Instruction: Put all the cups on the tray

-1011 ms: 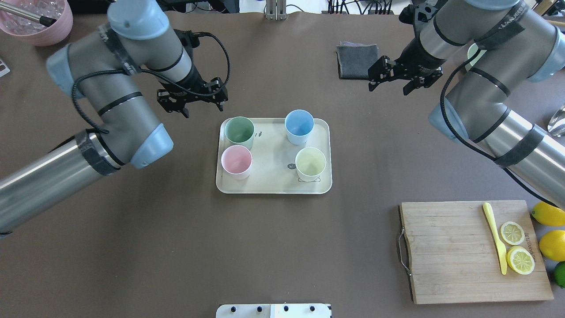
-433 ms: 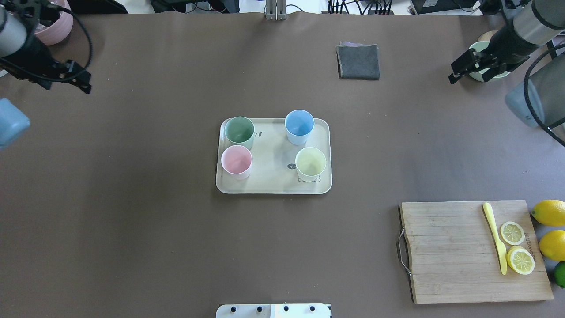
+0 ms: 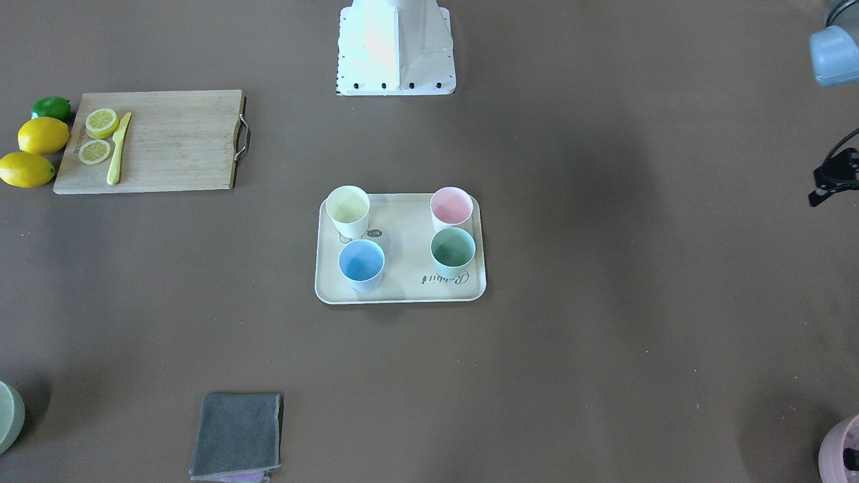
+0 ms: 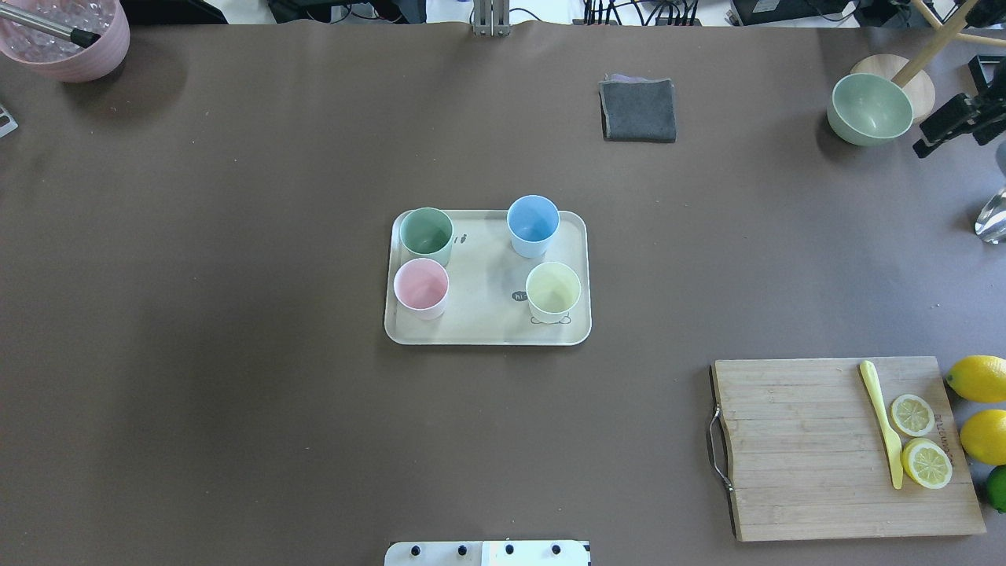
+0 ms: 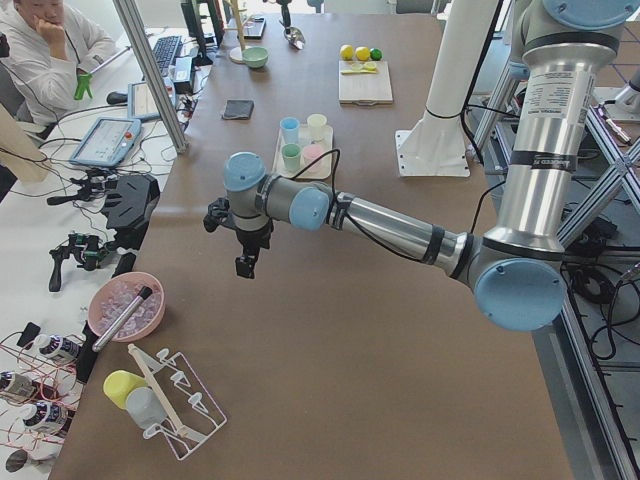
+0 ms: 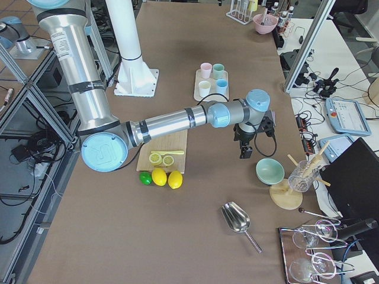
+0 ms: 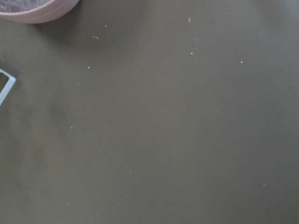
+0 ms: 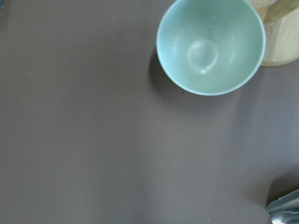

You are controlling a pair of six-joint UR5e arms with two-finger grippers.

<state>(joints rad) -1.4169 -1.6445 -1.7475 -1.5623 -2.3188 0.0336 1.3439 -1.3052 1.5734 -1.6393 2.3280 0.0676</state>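
Found the tray (image 4: pixel 487 318) mid-table, all four cups upright on it: green cup (image 4: pixel 426 233) and pink cup (image 4: pixel 420 284) at one end, blue cup (image 4: pixel 533 222) and yellow cup (image 4: pixel 552 288) at the other; read its "Rabbit" script (image 3: pixel 443 278) only from the front-facing view; caught the left gripper (image 5: pixel 244 263) whole only in the left side view, the right gripper (image 6: pixel 244 151) only in the right, both well apart from the tray; both were open; saw a green bowl (image 8: pixel 210 46) through the right wrist camera.

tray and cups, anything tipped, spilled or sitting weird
Nothing stands out. The green cup, pink cup, blue cup and yellow cup all stand upright inside the rim of the tray, and no spill shows.
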